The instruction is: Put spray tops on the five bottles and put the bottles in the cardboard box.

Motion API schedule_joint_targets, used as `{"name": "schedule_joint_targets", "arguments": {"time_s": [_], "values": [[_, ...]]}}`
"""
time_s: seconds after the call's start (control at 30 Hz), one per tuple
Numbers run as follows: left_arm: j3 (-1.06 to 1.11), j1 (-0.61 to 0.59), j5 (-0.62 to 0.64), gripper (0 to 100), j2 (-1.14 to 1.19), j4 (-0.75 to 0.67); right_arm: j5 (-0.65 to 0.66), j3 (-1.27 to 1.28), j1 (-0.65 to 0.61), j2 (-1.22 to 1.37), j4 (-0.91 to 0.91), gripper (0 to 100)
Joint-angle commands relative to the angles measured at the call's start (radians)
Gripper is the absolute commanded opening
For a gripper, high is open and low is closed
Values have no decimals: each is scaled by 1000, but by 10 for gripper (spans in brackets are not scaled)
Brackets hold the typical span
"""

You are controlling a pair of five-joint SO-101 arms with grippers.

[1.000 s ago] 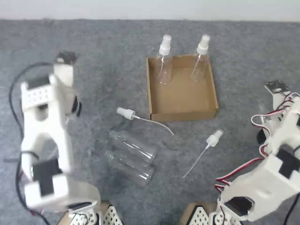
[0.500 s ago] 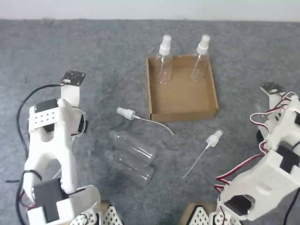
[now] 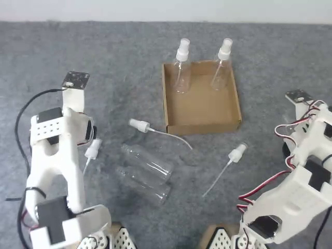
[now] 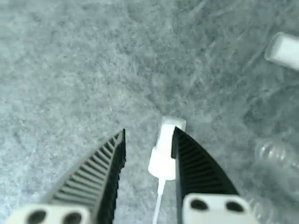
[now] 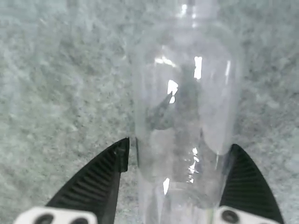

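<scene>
Left wrist view: the left end effector [image 4: 148, 134] stands with its fingers apart over the grey tabletop [image 3: 270, 52], and a loose spray top [image 4: 163, 156] lies between them, close against one finger and apart from the other, its dip tube trailing back toward the wrist. High view places this spray top [image 3: 93, 149] beside the left arm, toward the left edge of the tabletop. Right wrist view: the right end effector [image 5: 179, 145] is clamped on an uncapped clear bottle [image 5: 187, 102], a finger bearing on each flank. The cardboard box [image 3: 165, 98] sits toward the far edge, with two capped bottles [image 3: 181, 72] [image 3: 221, 70] upright along its far wall. Two open bottles [image 3: 148, 161] [image 3: 145, 185] lie side by side near the middle of the tabletop, touching or nearly so. Two further spray tops lie loose, one [image 3: 139, 124] just off the near left corner of the box and one [image 3: 237, 153] toward the right edge. Assessment: two of five bottles are done and the third assembly is in hand. The next move calls for the left fingers to close squarely on the spray top's collar, lift it clear without bending the tube, then feed the tube into the neck of the bottle held on the right
</scene>
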Motion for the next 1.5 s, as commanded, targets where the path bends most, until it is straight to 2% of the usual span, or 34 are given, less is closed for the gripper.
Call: {"name": "schedule_joint_targets", "arguments": {"time_s": [0.0,0.17,0.33,0.6,0.73,0.9,1.0,1.17,1.33,1.47], "values": [[-65,3,9,153,26,0,14,-61,-5,-5,2,274],[-51,66,9,154,57,11,35,-58,-5,-4,2,274],[-33,80,8,152,74,2,37,-57,-5,-4,2,274],[30,48,-12,145,199,-144,37,-57,-2,-4,4,274],[8,52,-9,20,212,-143,35,-57,-2,-10,8,274],[-70,57,-2,10,100,-14,34,-61,-4,-15,12,274],[-113,89,74,10,-37,61,28,-64,-16,-16,13,274],[-104,247,180,10,-235,152,-87,-132,-30,-15,16,284],[-25,313,204,11,-321,132,-87,-213,-31,-13,97,383],[53,308,204,11,-318,51,-89,-316,-82,-2,140,379]]}}
